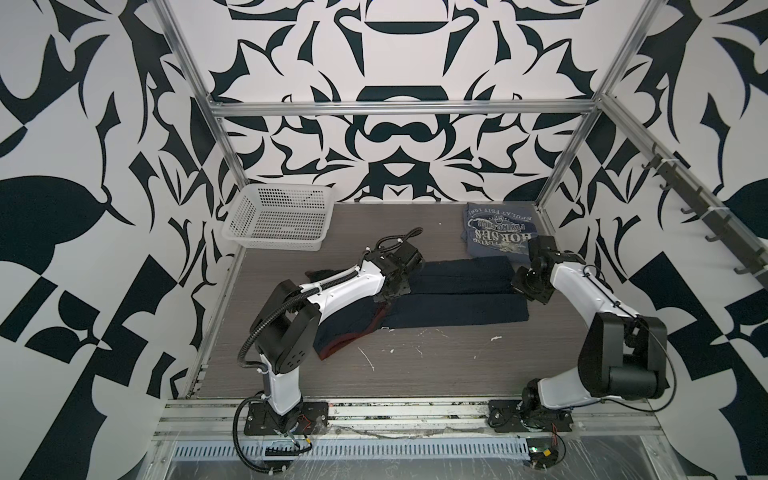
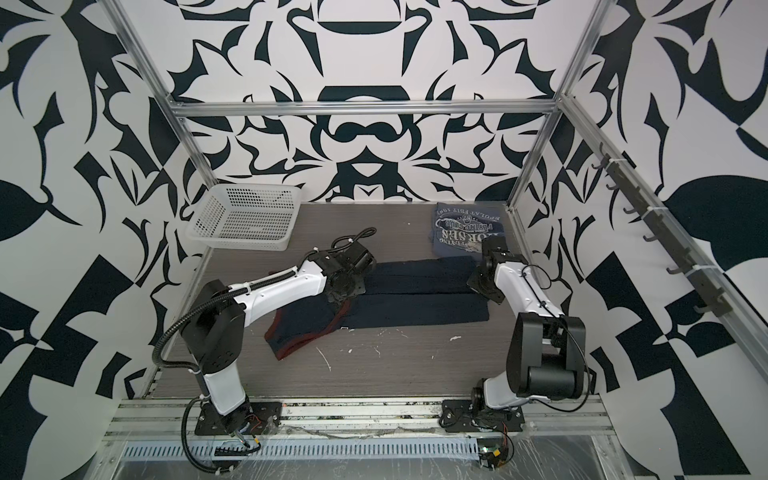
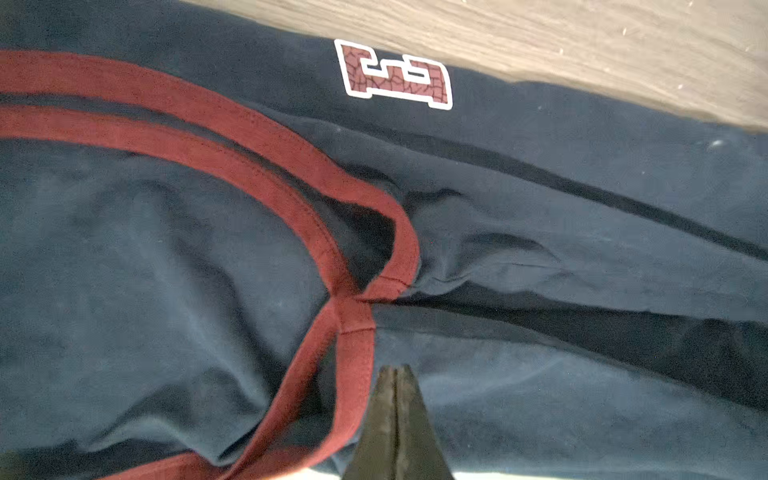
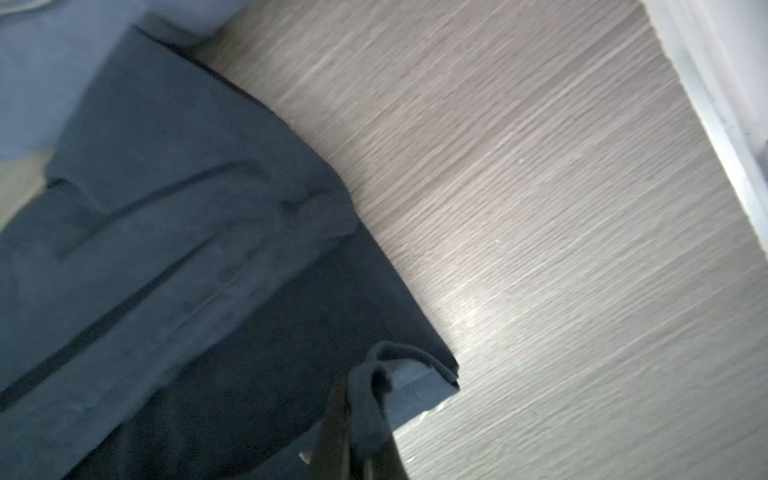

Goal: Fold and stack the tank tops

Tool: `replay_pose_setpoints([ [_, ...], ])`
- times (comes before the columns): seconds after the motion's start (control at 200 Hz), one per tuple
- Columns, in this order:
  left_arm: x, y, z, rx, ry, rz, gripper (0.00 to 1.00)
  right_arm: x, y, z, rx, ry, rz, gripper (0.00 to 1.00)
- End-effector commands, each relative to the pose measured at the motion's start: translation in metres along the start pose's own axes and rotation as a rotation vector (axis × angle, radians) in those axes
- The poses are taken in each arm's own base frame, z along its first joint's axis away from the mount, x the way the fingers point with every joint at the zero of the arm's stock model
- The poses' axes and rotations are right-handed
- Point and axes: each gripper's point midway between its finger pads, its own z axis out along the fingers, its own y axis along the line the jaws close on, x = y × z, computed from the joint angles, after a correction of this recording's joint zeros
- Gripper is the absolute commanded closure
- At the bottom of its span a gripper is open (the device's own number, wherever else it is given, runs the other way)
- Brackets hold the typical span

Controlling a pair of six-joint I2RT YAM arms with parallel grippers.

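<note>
Pressing the left pincer (image 3: 397, 374) fully together over the navy tank top (image 3: 166, 257), just beside the crossing red trim (image 3: 349, 316); not being able to tell whether any cloth is nipped. Clamping the right pincer (image 4: 359, 401) on a bunched hem corner of that same top. Stretching as a long folded band across the middle of the tabletop (image 1: 415, 374) between both pincers, strap end lying toward the left arm's base. Lying just beside the grey-blue tank top (image 1: 494, 232), itself folded, print up, in the far right corner behind the right pincer. Counting two tank tops, two pincers, one white basket (image 1: 282, 216) sitting in the far left corner.
</note>
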Motion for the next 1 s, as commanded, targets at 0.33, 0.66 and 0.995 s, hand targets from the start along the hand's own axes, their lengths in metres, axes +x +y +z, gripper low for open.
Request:
replay_pose_setpoints([
  [0.33, 0.000, 0.018, 0.031, -0.105, 0.031, -0.009, 0.67, -0.029, -0.004, 0.023, 0.107, -0.017, 0.010, 1.00],
  [0.66, -0.003, 0.015, 0.048, -0.105, 0.047, -0.005, 0.87, -0.041, 0.009, 0.053, 0.118, 0.033, 0.011, 1.00],
  [0.995, -0.023, 0.018, 0.027, -0.066, -0.051, -0.052, 1.00, -0.050, 0.012, 0.042, 0.109, 0.005, 0.017, 1.00],
])
